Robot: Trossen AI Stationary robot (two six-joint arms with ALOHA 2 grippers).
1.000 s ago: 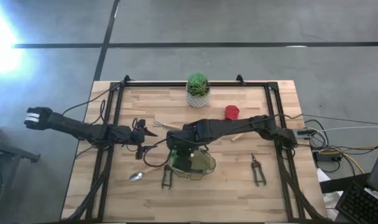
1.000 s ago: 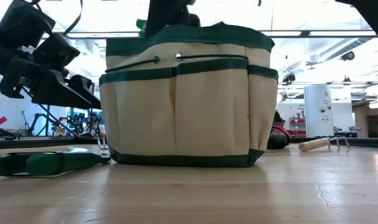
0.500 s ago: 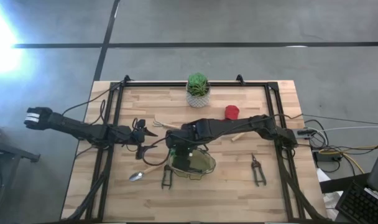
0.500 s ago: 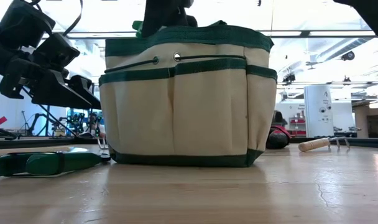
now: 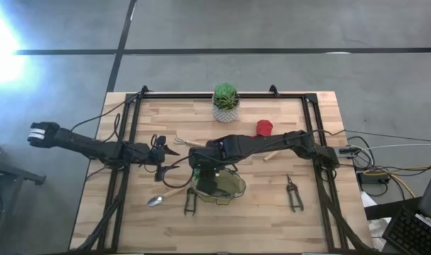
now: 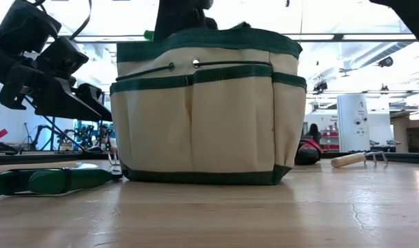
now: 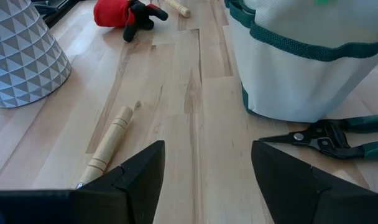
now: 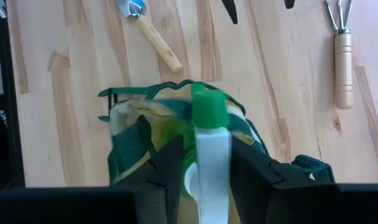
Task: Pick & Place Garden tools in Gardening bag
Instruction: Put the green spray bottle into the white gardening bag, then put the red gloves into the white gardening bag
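Left gripper (image 5: 161,151) hovers over the left part of the bench (image 5: 308,219), jaws spread wide, nothing between them; left wrist view shows bare wood in the gap. Just right of it lies a wooden-handled hand rake (image 5: 189,142), and nearer the front edge a trowel (image 5: 166,195) with its metal blade pointing left. Green-handled pruning shears (image 5: 190,201) lie touching or just beside the left foot of the gardening bag (image 5: 233,190). Bag stands upright at centre front, beige with green trim. Right gripper (image 5: 205,170) sits directly over the bag's open mouth with the spray bottle (image 8: 209,134) between its fingers (image 8: 166,163), green cap pointing sideways to the left; jaws are partly spread and I can't tell if they're pinching it or have let go. Behind the bag: potted plant (image 5: 225,101) at the far edge, red item (image 5: 264,127) to its right. A second pair of shears (image 5: 294,193) lies well apart at front right.
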